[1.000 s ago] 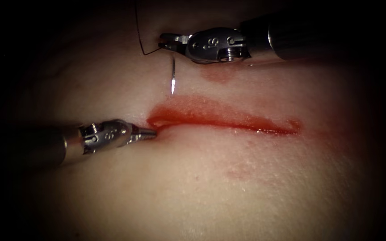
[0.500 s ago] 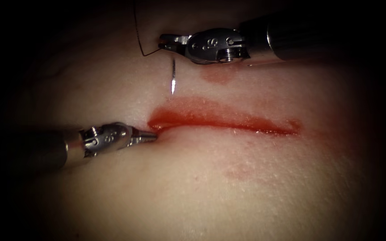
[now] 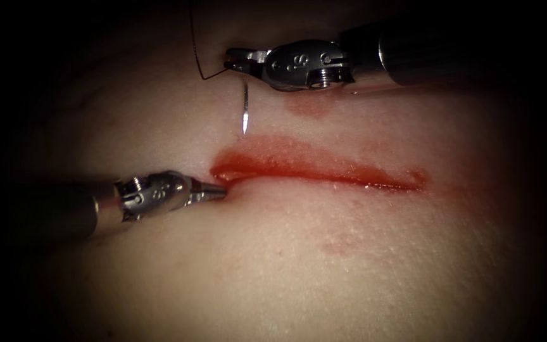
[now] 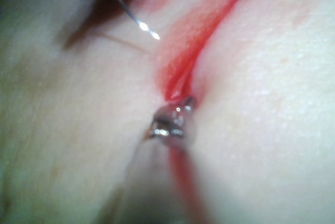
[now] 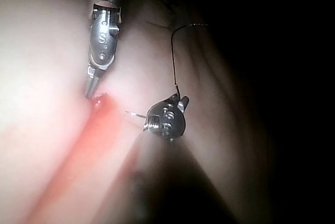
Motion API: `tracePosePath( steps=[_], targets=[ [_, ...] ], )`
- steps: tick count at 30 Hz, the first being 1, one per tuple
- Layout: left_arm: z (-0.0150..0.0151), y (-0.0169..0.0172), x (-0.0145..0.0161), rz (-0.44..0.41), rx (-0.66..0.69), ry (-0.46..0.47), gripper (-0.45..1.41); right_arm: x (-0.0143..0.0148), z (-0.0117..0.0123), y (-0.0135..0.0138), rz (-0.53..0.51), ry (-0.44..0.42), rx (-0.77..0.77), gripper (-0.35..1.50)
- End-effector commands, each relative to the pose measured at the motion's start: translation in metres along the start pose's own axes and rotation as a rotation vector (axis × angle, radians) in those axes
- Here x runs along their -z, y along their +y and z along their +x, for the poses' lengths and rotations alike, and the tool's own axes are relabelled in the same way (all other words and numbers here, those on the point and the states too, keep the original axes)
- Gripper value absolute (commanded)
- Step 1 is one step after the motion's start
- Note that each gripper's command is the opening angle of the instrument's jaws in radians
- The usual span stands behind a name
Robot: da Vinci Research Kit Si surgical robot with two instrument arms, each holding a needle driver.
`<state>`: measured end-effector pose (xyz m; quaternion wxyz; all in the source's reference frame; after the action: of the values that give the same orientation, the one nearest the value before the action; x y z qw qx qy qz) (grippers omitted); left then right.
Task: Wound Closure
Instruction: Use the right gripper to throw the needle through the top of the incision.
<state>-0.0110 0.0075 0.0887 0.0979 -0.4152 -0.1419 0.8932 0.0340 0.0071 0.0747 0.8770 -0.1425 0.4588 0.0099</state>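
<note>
the left arm's slim steel needle driver (image 3: 213, 190) lies at nine o'clock from the middle of the scene, its tapered jaws pressed together and its tip touching the left end of the long, wet red cut (image 3: 324, 172) in the pale, soft pork tissue (image 3: 299, 272). whether those jaws pinch the cut's lip or merely press on it i cannot tell; the left wrist view shows the closed tip (image 4: 175, 122) seated right at the cut's end.

towards eleven o'clock a fine dark thread (image 3: 199, 54) runs upward, bends sharply, and meets the right arm's steel needle driver (image 3: 234, 62) at twelve o'clock. its jaws are clamped on the thin, curved, bright steel needle (image 3: 245, 107) near its thread end. the needle hangs down towards six o'clock, its sharp tip just above the cut's upper lip, free of the tissue.

the needle looks light, stiff and slick, so it likely swivels in a loose grip; a hold further along the body, away from the tip, seems steadier. the tissue looks moist, yielding and easily torn at the edge. red fluid (image 3: 311, 104) stains the surface beneath the right tool.
</note>
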Motion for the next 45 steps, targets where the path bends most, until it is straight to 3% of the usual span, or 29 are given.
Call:
tracePosePath(
  steps=[1, 13, 28, 45],
  targets=[
    [-0.0004, -0.0002, -0.0011, 0.007, 0.003, 0.0, -0.35, -0.0007, -0.0001, -0.0003, 0.0, 0.002, 0.0, -0.35],
    [0.0002, -0.0008, -0.0039, 0.024, 0.009, 0.019, -0.35, -0.0006, 0.0002, -0.0002, -0.004, 0.005, -0.002, -0.35],
    [-0.0032, 0.0013, -0.006, -0.035, -0.024, -0.046, -0.35, -0.0004, 0.0003, 0.0, -0.004, 0.007, 0.007, -0.35],
    [-0.0026, 0.0035, -0.0041, -0.075, -0.019, -0.045, -0.35, -0.0005, 0.0003, -0.0005, -0.002, 0.007, 0.014, -0.35]
  ],
)
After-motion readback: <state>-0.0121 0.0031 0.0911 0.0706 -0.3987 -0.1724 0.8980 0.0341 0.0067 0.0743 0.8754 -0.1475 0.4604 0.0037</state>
